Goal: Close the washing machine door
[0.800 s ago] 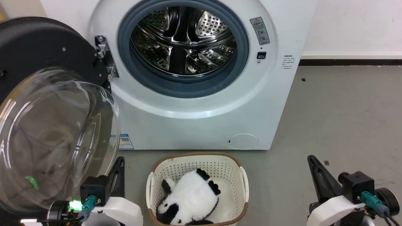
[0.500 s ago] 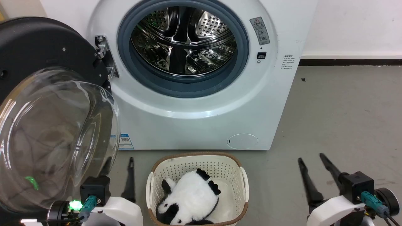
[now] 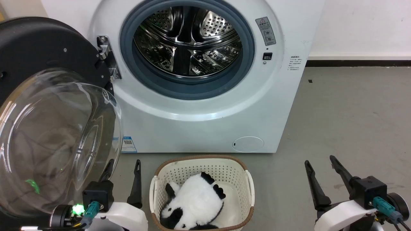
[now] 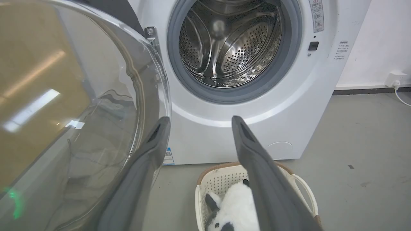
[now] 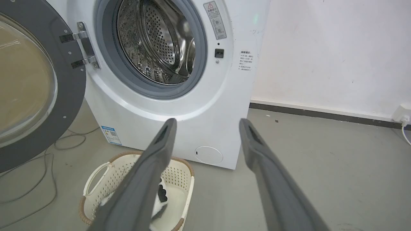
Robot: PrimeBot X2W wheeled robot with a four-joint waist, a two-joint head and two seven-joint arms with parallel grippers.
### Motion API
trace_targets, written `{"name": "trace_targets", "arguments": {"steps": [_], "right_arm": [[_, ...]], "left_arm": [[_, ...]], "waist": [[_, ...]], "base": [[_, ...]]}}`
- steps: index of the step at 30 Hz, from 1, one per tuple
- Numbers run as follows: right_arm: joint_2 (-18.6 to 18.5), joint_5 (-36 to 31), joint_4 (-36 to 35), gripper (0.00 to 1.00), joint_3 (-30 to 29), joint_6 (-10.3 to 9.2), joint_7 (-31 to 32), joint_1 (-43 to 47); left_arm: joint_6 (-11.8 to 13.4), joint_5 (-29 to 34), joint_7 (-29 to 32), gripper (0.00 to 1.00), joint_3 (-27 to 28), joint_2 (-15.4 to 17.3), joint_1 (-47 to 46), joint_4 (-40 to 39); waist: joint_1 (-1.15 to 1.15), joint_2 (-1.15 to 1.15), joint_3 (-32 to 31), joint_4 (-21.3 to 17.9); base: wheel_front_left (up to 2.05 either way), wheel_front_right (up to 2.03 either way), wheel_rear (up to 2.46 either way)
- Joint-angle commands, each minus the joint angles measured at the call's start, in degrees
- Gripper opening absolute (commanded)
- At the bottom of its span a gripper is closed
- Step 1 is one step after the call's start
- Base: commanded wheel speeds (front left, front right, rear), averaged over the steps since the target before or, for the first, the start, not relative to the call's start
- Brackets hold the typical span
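The washing machine door (image 3: 38, 41) stands wide open just left of the left hand (image 3: 124, 163), spread wide and empty, which may skid off the door's slick bulging glass (image 3: 57, 128) and leave it unlatched.

Both arms sit low at the bottom corners of the head view. The left gripper (image 3: 124, 162) has its two long dark fingers spread apart, pointing up, empty. Same deal with the right gripper (image 3: 319, 159): fingers parted, nothing between them.
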Motion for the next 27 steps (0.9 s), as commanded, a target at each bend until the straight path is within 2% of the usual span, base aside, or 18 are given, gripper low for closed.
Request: {"name": "trace_targets", "arguments": {"steps": [1,7,27], "right_arm": [[0.0,0.8,0.1,1.0,0.0,0.01,-0.8,0.1],[0.0,1.6,0.0,1.0,0.2,0.01,-1.5,0.3],[0.0,3.4,-0.1,1.0,1.3,0.02,-4.1,0.9]], "left_arm": [[0.3,-0.5,-0.6,1.0,-0.1,0.0,0.3,0.0],[0.5,-0.9,-1.3,1.0,-0.1,0.0,0.5,-0.2],[1.0,-2.3,-3.9,1.0,-0.2,0.0,1.7,-1.1]], "waist": [[0.0,0.0,0.0,0.2],[0.0,0.0,-0.2,1.2],[0.0,0.0,-0.7,8.0]], "base": [[0.0,0.0,0.0],[0.0,0.0,0.0],[0.0,0.0,0.0]]}}
